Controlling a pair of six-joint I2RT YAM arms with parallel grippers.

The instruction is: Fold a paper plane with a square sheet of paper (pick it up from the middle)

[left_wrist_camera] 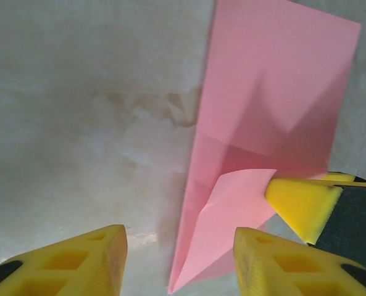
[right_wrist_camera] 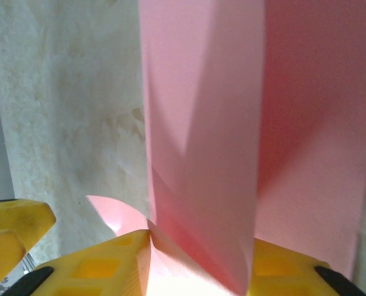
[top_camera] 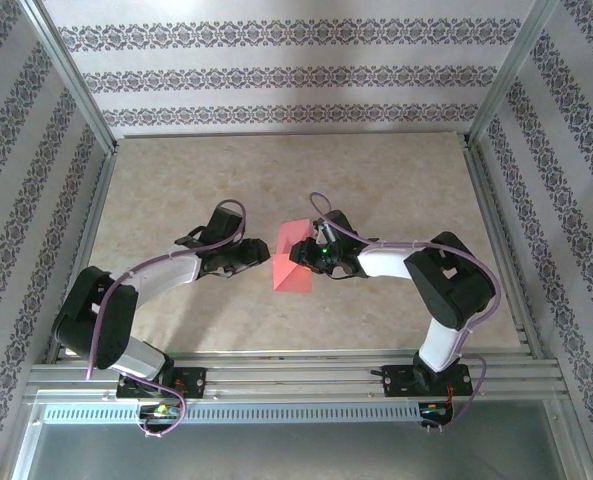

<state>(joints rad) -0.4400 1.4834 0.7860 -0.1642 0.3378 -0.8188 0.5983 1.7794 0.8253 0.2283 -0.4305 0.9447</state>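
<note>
The thin pink-red square sheet of paper (top_camera: 292,262), folded to a point, sits mid-surface (top_camera: 176,190) between the arms. Its long axis runs near to far, with the tip toward the bases. The left gripper (left_wrist_camera: 179,246) has its jaws apart either side of the tip. The right gripper (right_wrist_camera: 200,253) has its jaws apart, with paper across the gap.

My left arm (top_camera: 146,275) and right arm (top_camera: 416,265) bend inward, elbows out, wrists low. My left gripper (top_camera: 254,257) points right, its yellow fingers (left_wrist_camera: 78,262) standing apart. My right gripper (top_camera: 309,260) faces it, almost tip to tip, fingers also parted.
</note>
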